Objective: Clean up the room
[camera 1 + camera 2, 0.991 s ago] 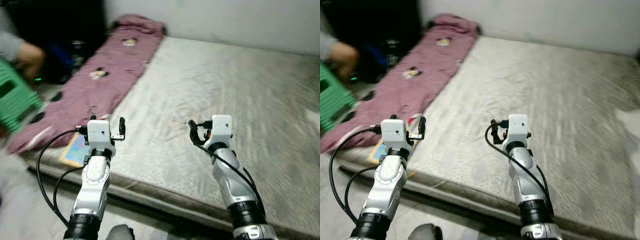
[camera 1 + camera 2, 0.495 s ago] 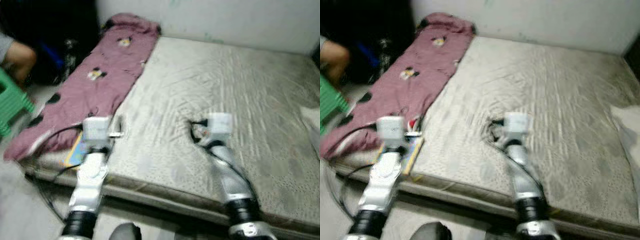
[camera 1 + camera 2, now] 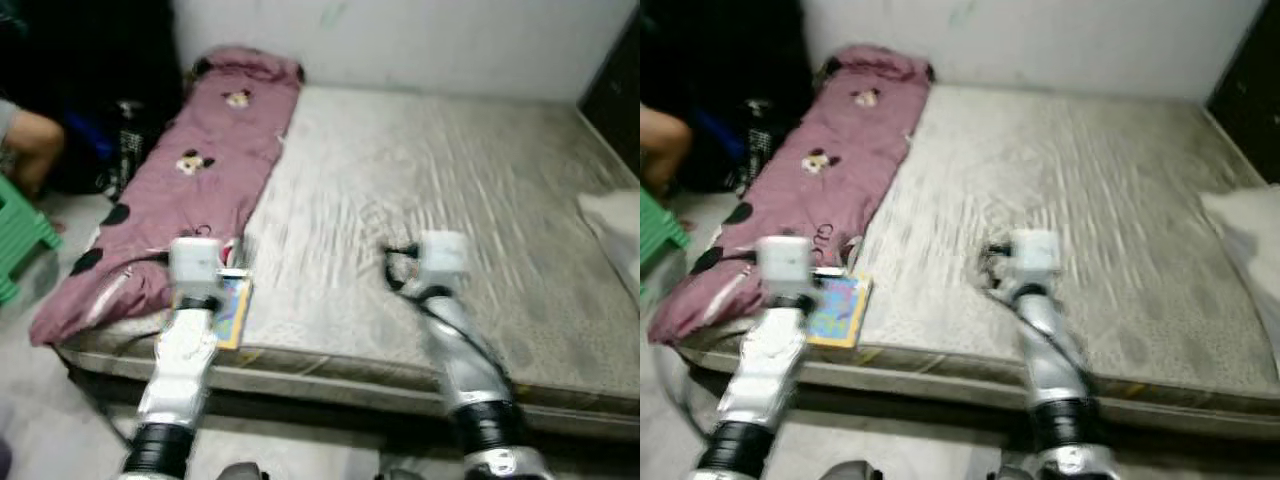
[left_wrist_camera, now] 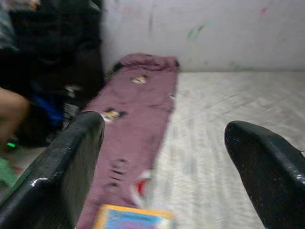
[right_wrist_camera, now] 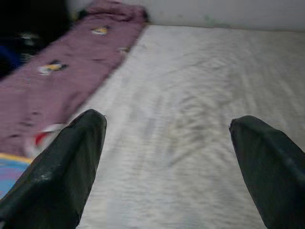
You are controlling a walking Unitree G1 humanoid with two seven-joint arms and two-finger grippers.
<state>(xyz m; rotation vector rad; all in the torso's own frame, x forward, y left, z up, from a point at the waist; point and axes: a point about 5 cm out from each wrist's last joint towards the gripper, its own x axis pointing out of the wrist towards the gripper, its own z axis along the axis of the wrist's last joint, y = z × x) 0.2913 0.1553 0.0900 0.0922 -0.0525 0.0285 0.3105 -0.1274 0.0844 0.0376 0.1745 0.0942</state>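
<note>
A grey mattress (image 3: 450, 170) lies low on the floor in front of me. A long purple blanket (image 3: 200, 170) with cartoon prints runs down its left side. A colourful book (image 3: 840, 308) rests flat on the front left corner of the mattress, beside the blanket's end. My left gripper (image 4: 164, 129) hovers open above the book and the blanket's near end. Held out over the front middle of the mattress, my right gripper (image 5: 167, 124) is open too. Neither one holds anything.
A white cloth (image 3: 615, 225) lies at the mattress's right edge. A green stool (image 3: 20, 240) and a person's leg (image 3: 25, 140) are at the far left on the floor. Dark bags stand behind them, and a white wall backs the bed.
The camera has pulled back and turned right, so the whole bed and the white cloth show now. Both arms keep the same raised pose and both grippers stay open.
</note>
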